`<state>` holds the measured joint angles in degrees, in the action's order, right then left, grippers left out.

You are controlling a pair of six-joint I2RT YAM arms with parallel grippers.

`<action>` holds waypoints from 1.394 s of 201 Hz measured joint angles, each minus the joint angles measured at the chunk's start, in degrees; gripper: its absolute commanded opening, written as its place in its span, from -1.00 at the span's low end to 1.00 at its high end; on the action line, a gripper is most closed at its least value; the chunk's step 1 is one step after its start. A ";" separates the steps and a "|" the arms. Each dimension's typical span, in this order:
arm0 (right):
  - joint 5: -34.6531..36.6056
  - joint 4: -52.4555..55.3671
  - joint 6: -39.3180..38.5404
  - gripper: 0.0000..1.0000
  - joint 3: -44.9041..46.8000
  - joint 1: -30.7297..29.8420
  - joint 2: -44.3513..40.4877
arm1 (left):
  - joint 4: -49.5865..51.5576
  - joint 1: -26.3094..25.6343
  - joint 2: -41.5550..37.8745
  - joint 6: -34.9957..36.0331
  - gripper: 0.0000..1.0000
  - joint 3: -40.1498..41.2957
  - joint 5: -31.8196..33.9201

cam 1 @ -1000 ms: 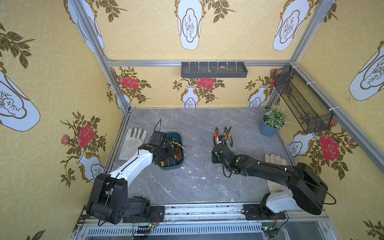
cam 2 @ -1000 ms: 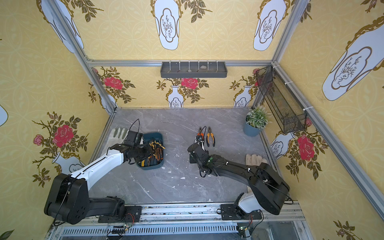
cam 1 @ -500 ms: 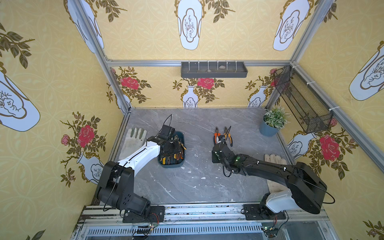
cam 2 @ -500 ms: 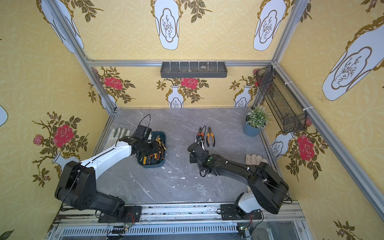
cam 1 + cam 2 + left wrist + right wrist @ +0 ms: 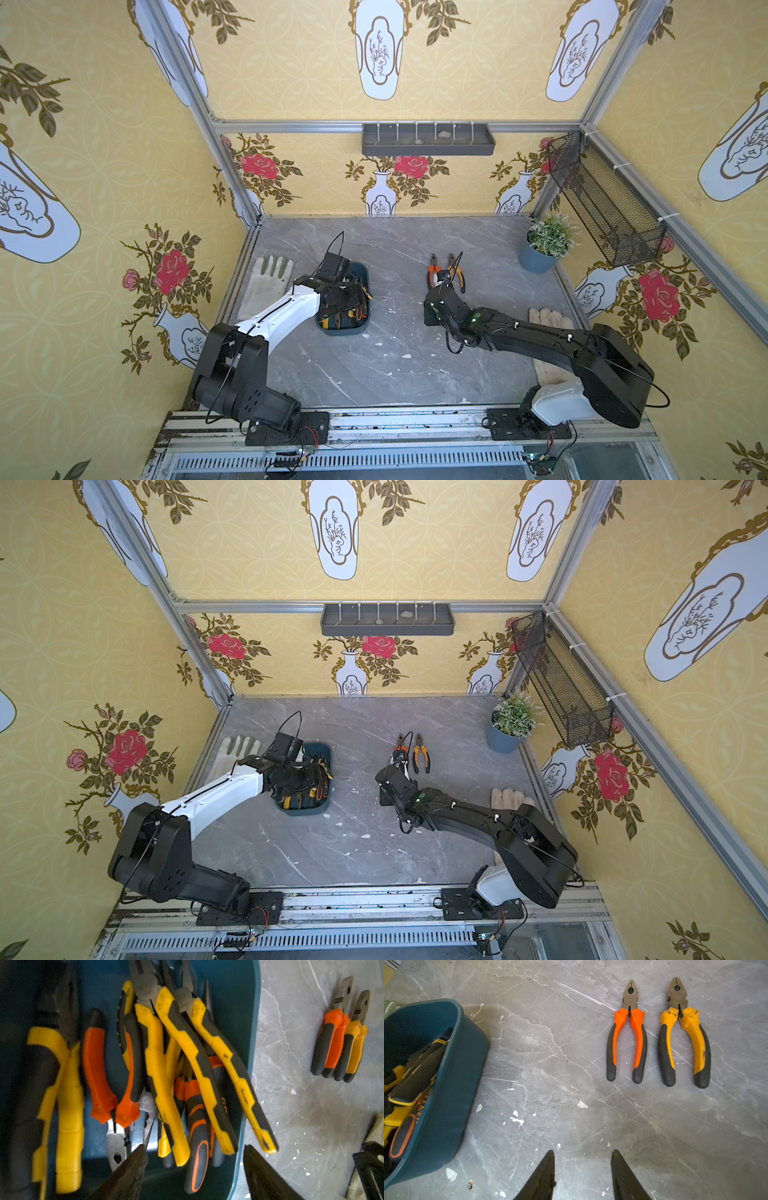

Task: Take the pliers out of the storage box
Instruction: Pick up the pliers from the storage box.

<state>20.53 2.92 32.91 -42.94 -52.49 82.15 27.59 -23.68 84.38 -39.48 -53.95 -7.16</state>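
Note:
The dark teal storage box [image 5: 341, 330] [image 5: 239, 1001] sits left of the table's middle, with several yellow and orange-handled pliers [image 5: 172, 1064] piled inside it. My left gripper [image 5: 194, 1147] hangs open just above that pile, one finger over the box's inside and the other near its rim, holding nothing. Two more pliers lie side by side on the table to the right, an orange pair [image 5: 627, 1043] [image 5: 434, 274] and a yellow pair [image 5: 683, 1043] [image 5: 457, 270]. Short of their handles, my right gripper [image 5: 582, 1151] hovers open over bare table.
A pale work glove [image 5: 266, 282] lies left of the box and another glove [image 5: 548, 320] lies by the right arm. A potted plant [image 5: 540, 253] stands at the back right under a wire basket [image 5: 602, 199]. A grey tray [image 5: 428, 139] hangs on the back wall.
My left arm has shifted slightly over the box, and its jaws have widened. The right arm has stayed still.

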 measured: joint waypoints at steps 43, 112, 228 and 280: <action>-0.55 0.02 0.00 -0.09 -0.24 0.00 0.55 | 0.07 0.00 -2.01 -0.11 0.21 2.38 1.49; -0.61 0.04 0.00 -0.09 -0.37 0.00 0.76 | -2.93 0.87 -0.44 -2.60 -0.05 4.11 -0.98; -1.09 -0.09 0.02 -0.09 -0.22 0.74 0.87 | -1.90 4.28 8.20 -4.20 -0.49 -2.27 -4.92; -2.08 -0.39 0.04 -0.09 0.42 1.62 0.81 | -1.68 4.28 9.11 -4.02 -0.55 -2.43 -5.16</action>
<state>18.46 2.52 32.95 -42.52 -50.87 82.96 25.91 -19.40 93.49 -43.51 -56.38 -12.32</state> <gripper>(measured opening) 0.455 0.233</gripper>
